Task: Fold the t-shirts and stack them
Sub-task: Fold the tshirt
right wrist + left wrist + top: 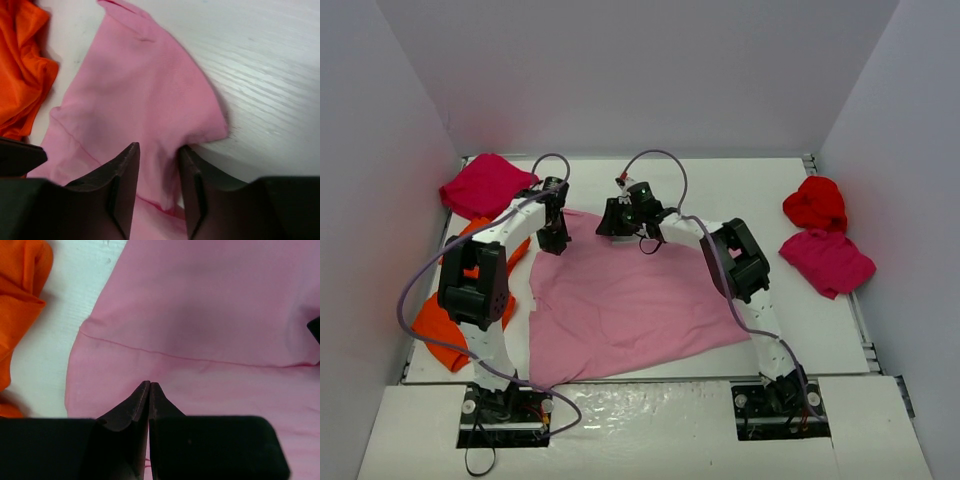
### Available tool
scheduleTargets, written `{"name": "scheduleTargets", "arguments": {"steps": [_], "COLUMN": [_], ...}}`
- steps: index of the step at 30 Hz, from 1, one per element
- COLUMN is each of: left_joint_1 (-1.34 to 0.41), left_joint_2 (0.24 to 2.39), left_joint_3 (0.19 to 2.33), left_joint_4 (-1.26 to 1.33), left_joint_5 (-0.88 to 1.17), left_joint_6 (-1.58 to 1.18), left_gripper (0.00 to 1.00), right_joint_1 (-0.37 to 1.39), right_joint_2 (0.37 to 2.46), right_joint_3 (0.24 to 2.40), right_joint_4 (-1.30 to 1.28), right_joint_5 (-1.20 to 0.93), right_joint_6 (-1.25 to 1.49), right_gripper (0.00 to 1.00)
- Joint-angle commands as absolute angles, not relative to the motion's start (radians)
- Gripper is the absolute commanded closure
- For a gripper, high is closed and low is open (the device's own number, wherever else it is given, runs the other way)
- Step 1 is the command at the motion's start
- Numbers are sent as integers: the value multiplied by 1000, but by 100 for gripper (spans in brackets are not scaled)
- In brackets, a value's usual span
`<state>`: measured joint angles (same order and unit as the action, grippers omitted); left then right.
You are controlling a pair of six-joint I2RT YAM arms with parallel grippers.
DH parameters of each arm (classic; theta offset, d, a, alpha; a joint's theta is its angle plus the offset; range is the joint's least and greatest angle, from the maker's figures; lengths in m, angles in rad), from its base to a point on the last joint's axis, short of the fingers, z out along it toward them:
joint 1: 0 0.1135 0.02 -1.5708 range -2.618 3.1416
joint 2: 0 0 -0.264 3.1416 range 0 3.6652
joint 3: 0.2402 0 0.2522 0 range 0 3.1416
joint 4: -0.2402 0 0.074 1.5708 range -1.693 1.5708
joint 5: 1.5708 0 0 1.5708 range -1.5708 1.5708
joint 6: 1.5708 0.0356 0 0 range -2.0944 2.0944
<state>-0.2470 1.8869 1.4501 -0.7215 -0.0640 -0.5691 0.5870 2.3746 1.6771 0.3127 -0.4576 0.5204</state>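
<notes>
A light pink t-shirt lies spread out in the middle of the table. Both grippers are at its far edge. My left gripper is at the far left corner. In the left wrist view it is shut, tips together just over the pink cloth, with no fold showing between them. My right gripper is at the shirt's back edge. In its wrist view it is open and straddles a raised fold of the pink shirt beside the sleeve.
A magenta shirt lies bunched at the back left. Orange cloth is heaped along the left edge, also in both wrist views. At the right lie a red shirt and a magenta one. Walls enclose three sides.
</notes>
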Motion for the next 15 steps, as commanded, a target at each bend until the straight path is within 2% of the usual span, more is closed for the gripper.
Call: {"name": "scheduleTargets", "arguments": {"steps": [1,3,8,15], "left_joint_1": [-236,-236,-235,-235], "left_joint_2": [1859,1863,1848,1847], "left_joint_3": [1574,1582,1559,1543], "left_joint_4": [-740,-743,-734,-727], "left_joint_5": [-121,-120,-130,-141], "left_joint_6": [-554,-552,-546,-549], "left_gripper": [99,100,100,100], "right_joint_1": [564,555,534,546], "right_joint_2": [2439,2452,2464,2383], "right_joint_3": [1679,1688,1700,1678], "right_joint_4": [216,214,215,216], "right_joint_5": [-407,-411,-424,-441], "right_joint_6": [476,474,474,435], "right_gripper": [78,82,100,100]}}
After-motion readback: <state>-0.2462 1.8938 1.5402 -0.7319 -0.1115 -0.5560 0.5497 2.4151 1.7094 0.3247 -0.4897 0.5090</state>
